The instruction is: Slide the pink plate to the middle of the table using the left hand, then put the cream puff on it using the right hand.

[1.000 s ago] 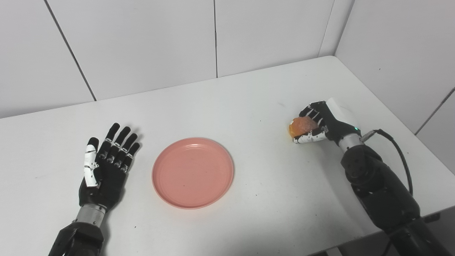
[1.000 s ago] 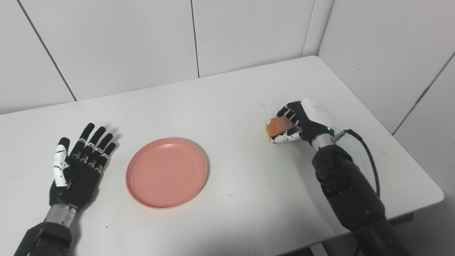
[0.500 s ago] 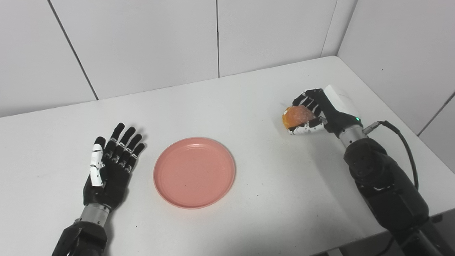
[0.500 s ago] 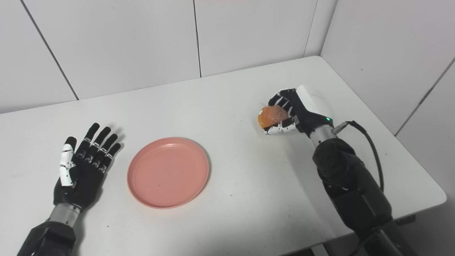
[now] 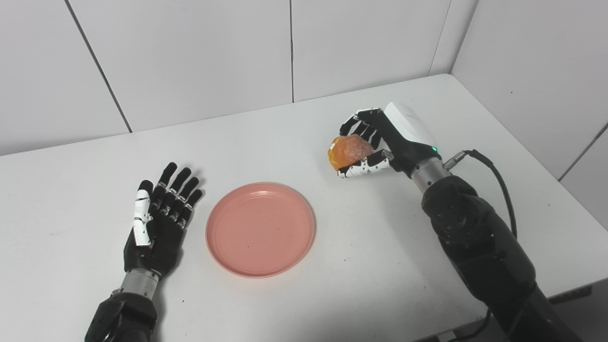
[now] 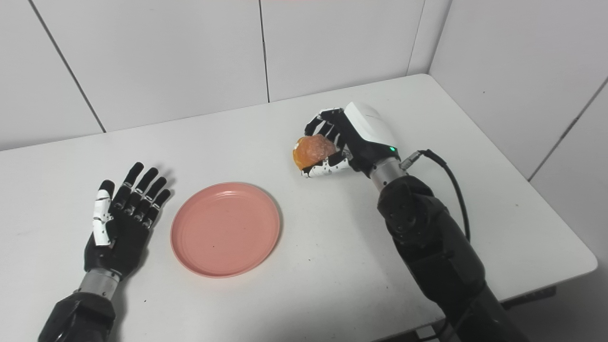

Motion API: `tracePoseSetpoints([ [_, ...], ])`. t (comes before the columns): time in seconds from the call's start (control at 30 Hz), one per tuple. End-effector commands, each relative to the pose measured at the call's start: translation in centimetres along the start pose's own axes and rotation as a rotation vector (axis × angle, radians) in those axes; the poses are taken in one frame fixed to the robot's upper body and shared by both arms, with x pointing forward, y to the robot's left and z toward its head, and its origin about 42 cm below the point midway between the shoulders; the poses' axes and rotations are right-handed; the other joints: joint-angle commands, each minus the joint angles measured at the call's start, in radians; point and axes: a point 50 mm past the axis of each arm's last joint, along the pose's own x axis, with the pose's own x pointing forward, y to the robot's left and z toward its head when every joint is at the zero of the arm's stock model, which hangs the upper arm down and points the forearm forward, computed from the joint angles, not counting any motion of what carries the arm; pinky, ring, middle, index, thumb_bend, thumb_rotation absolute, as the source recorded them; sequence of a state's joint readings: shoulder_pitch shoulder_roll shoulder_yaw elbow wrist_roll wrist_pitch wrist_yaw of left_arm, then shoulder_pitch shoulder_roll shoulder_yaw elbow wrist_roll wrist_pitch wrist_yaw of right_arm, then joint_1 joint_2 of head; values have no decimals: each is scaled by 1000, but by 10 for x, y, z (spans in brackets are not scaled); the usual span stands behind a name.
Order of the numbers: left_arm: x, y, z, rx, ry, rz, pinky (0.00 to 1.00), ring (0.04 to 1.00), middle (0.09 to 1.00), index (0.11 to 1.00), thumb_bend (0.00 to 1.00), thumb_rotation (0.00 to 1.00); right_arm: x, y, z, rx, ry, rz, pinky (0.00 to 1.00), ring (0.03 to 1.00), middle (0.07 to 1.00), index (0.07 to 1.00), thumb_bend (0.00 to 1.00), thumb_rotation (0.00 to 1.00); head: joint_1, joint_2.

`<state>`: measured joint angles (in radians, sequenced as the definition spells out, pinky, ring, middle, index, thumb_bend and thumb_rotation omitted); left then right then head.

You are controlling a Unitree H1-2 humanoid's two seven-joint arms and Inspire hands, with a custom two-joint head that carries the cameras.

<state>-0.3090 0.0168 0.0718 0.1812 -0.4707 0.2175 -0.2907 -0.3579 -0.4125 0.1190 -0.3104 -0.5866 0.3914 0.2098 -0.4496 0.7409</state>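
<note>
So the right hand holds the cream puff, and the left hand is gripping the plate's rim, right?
Not quite. The right hand does hold the cream puff, but the left hand lies open beside the plate, not touching it, as the left eye view shows.

Pink plate (image 5: 260, 229): round, shallow, raised rim, lying flat and empty on the white counter (image 5: 332, 266), roughly mid-counter, slightly toward the near edge. A few dark specks on its surface. Cream puff (image 5: 346, 151): orange-golden, rounded, rough glazed surface, held off the counter in the right robot hand (image 5: 375, 142), fingers curled over it, thumb under it. It sits up and to the right of the plate, apart from it.
</note>
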Motion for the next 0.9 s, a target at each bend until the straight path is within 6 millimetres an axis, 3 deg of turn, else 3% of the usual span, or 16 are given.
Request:
tracePoseSetpoints([
  [0.0, -18, 9, -33, -5, 134, 90, 951, 932, 930, 929, 423, 1000, 11, -14, 20, -19, -90, -51, 378, 444, 457, 525, 522, 0, 8, 1],
  [0.23, -17, 2, -35, 20, 138, 85, 948, 936, 933, 933, 416, 1000, 25, 10, 43, 18, -196, 32, 361, 426, 444, 530, 522, 0, 61, 10],
  [0.37, -16, -7, -35, 18, 143, 99, 946, 932, 932, 925, 411, 1000, 31, 25, 55, -2, -242, 54, 352, 416, 445, 531, 522, 0, 125, 20],
  [0.87, -10, -31, -39, 45, 142, 112, 933, 925, 925, 926, 404, 1000, 40, 65, 79, 28, -313, 184, 336, 401, 435, 529, 522, 0, 251, 45],
])
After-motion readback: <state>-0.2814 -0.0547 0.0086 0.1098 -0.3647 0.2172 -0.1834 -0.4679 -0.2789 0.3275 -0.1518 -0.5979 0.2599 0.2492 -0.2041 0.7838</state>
